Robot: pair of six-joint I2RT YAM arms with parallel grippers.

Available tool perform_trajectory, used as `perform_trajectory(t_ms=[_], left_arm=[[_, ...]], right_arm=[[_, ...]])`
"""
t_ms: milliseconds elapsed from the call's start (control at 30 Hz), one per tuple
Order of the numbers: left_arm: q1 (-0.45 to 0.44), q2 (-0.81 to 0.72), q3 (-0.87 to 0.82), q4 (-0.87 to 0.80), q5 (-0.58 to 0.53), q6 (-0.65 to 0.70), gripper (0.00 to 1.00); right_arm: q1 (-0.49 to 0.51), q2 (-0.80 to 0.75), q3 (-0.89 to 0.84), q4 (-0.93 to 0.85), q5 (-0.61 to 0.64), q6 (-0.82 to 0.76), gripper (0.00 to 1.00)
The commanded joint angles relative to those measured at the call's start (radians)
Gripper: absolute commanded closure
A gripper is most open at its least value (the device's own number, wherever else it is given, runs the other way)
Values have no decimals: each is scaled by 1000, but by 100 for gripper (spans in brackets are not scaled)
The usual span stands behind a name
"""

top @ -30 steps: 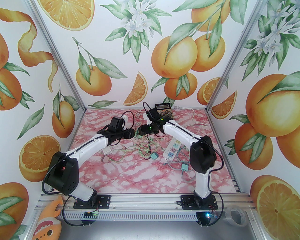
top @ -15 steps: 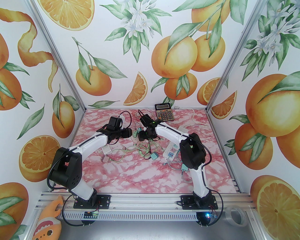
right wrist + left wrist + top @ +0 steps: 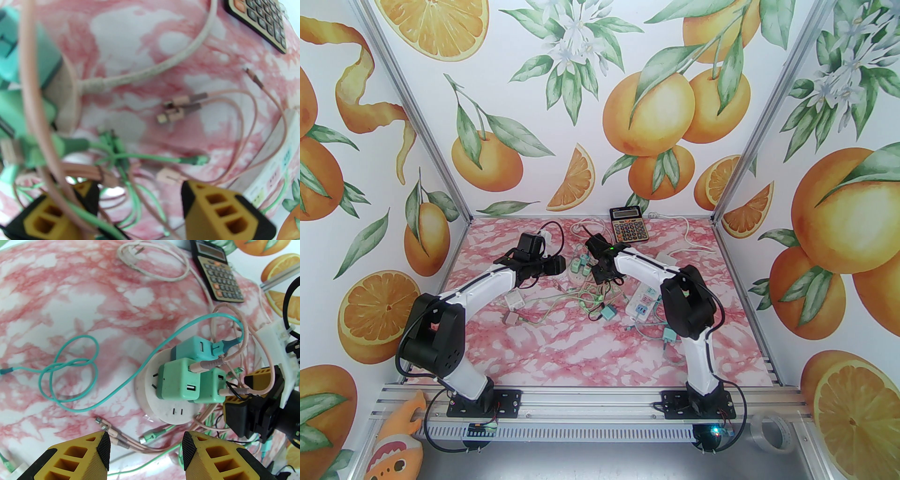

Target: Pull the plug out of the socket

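Leftward and down went the right arm [image 3: 649, 269], swinging away from the calculator [image 3: 629, 224] until its wrist sat low over the cable tangle on the pink marble table [image 3: 562, 347]. The left arm [image 3: 487, 286] had barely shifted. That placement looked deliberate: the round white socket [image 3: 173, 414] lay between the two grippers, so one could brace it while the other pulled.

Three green adapter plugs [image 3: 179, 378] stood seated in the socket, packed side by side and touching, each with a USB cable running out of it. The right gripper [image 3: 243, 390] hovered just beside the plug nearest it [image 3: 212, 387]. Its jaws were partly apart, and that plug's pink cable [image 3: 232, 392] passed between them, though they stood too wide to be pinching it. Loose green and pink leads draped over one finger [image 3: 46, 220] in the right wrist view.

The left gripper [image 3: 145, 439] hung wide and empty near the socket's rim, probably placed to hold it down.
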Motion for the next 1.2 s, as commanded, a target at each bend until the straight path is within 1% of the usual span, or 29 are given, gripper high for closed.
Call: perform_trajectory(t_ms=[0, 100, 167, 267, 300, 400, 600, 800, 900, 933, 1000, 1100, 1167], left_arm=[[-37, 27, 13, 40, 11, 50, 45], [-62, 61, 25, 40, -14, 86, 45], [-65, 82, 27, 57, -10, 102, 45], [-72, 112, 41, 81, -9, 130, 46], [-74, 126, 53, 85, -3, 142, 50], [-90, 163, 91, 77, -22, 170, 50], [-96, 217, 127, 98, -39, 175, 51], [-99, 281, 171, 111, -74, 183, 52], [-99, 312, 202, 105, -74, 191, 61], [-100, 318, 205, 102, -71, 191, 62], [-100, 316, 200, 102, -67, 193, 71], [-102, 293, 175, 101, -68, 201, 75], [-106, 273, 161, 90, -74, 208, 75]], right_arm=[[-17, -72, -13, 16, -155, -32, 35], [-21, -100, -25, 52, -307, 5, 35], [-28, -119, -34, 78, -372, 35, 34], [-44, -142, -37, 108, -427, 83, 34], [-51, -148, -35, 114, -442, 96, 33], [-70, -174, -46, 138, -477, 132, 32], [-104, -234, -103, 183, -483, 183, 31], [-121, -259, -137, 208, -488, 211, 31], [-125, -251, -137, 216, -492, 226, 31], [-128, -244, -132, 220, -496, 236, 31], [-137, -219, -115, 225, -505, 256, 32], [-150, -168, -72, 237, -533, 292, 34], [-155, -118, -28, 226, -555, 302, 35]])
